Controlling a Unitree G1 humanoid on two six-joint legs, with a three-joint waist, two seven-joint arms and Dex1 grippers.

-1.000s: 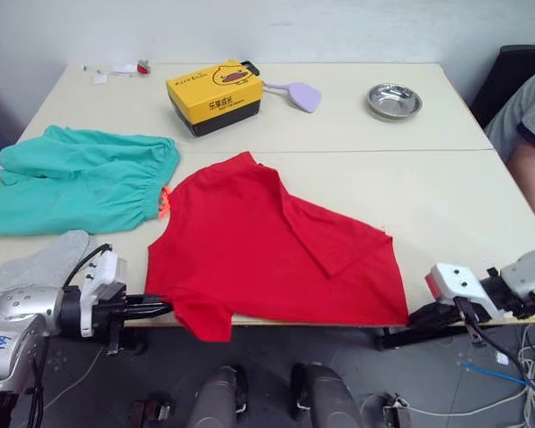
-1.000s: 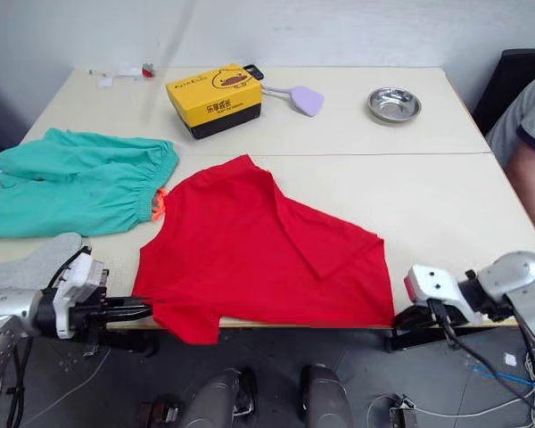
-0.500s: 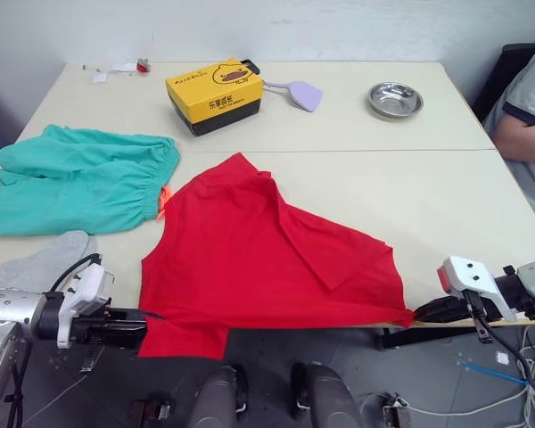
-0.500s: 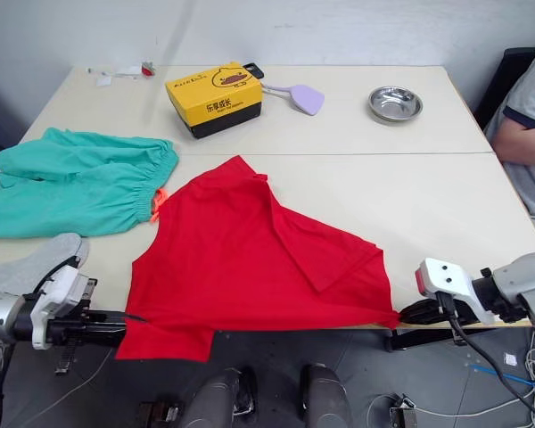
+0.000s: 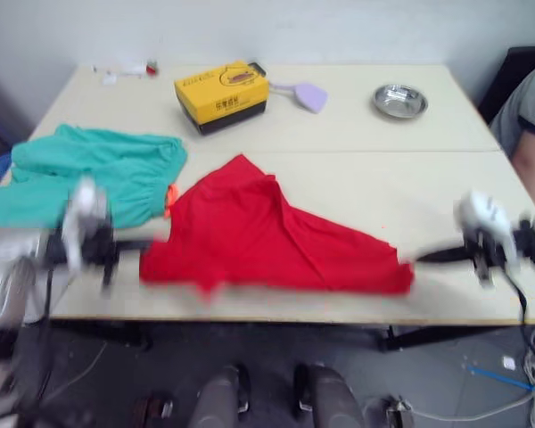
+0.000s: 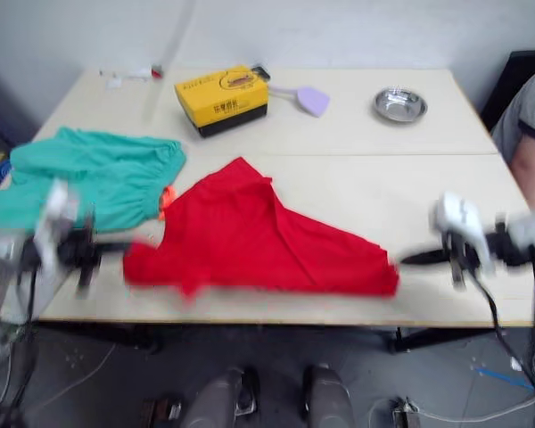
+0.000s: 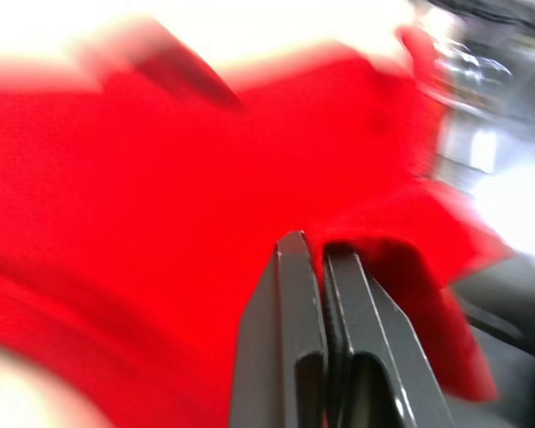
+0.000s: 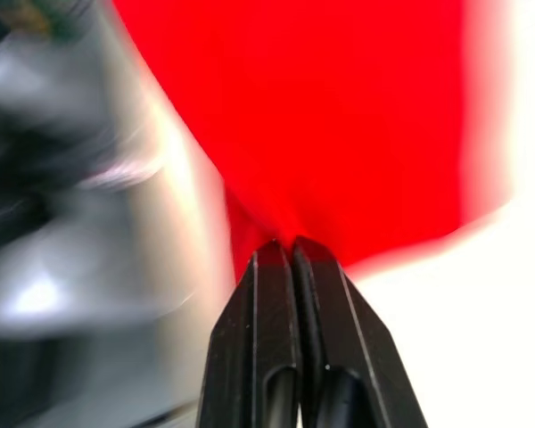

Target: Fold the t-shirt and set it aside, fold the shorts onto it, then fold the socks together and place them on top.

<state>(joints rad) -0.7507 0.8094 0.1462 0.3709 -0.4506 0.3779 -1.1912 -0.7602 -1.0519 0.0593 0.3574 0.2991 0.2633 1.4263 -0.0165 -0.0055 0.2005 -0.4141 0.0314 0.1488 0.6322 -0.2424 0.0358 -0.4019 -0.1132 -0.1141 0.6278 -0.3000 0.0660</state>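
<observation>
While both arms blur, left tool (image 7: 314, 254) and right tool (image 8: 283, 251) apparently clamped on the t-shirt (image 5: 267, 241), teal shorts (image 5: 89, 174) beside.

The left gripper (image 7: 322, 254) rises with its 2 black fingers (image 7: 290, 303) pressed close together, and a fold of the bright red cloth t-shirt (image 7: 143, 205) is pinched between their tips. The red cloth spreads wide beyond the fingers, and 1 loose flap of it hangs beside them. A pale tabletop (image 7: 250, 27) shows past the far edge of the shirt. The picture is blurred.
</observation>
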